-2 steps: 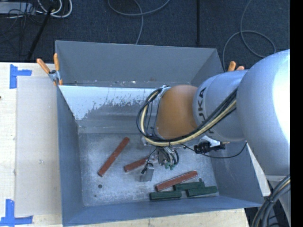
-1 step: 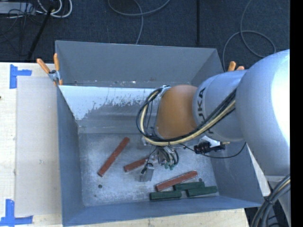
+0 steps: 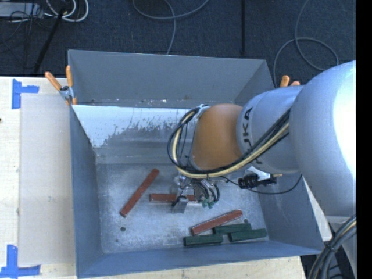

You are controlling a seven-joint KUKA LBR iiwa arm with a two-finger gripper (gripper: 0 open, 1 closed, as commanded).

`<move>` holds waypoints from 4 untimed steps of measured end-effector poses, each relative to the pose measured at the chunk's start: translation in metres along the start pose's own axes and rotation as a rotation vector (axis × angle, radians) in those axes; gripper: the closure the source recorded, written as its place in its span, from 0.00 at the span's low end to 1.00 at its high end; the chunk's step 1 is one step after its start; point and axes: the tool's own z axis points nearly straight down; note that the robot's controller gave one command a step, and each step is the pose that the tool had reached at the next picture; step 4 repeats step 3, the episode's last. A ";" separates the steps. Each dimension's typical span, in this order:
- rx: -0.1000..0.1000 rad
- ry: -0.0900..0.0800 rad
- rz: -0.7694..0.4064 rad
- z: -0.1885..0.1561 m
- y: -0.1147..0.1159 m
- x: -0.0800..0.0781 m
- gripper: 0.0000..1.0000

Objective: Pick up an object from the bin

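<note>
My gripper (image 3: 181, 202) is down on the bin floor near the middle, under the orange wrist cover. Its fingers (image 3: 176, 206) stand right at a short reddish-brown bar (image 3: 161, 197) that lies flat and pokes out to the left of them. Whether the fingers clasp that bar is hidden by the gripper body. A longer reddish-brown stick (image 3: 139, 192) lies slanted to the left of it, apart from the gripper. Another reddish-brown stick (image 3: 216, 222) lies to the lower right of the gripper.
Three dark green bars (image 3: 203, 240) (image 3: 247, 232) lie along the bin's front wall at the lower right. A small dark speck (image 3: 123, 229) sits on the floor at the left. The arm covers the bin's right side.
</note>
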 end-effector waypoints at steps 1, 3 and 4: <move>0.000 -0.002 0.003 -0.042 0.000 -0.001 1.00; 0.000 -0.001 0.003 -0.105 0.000 -0.002 1.00; 0.000 -0.001 0.003 -0.105 0.000 -0.002 1.00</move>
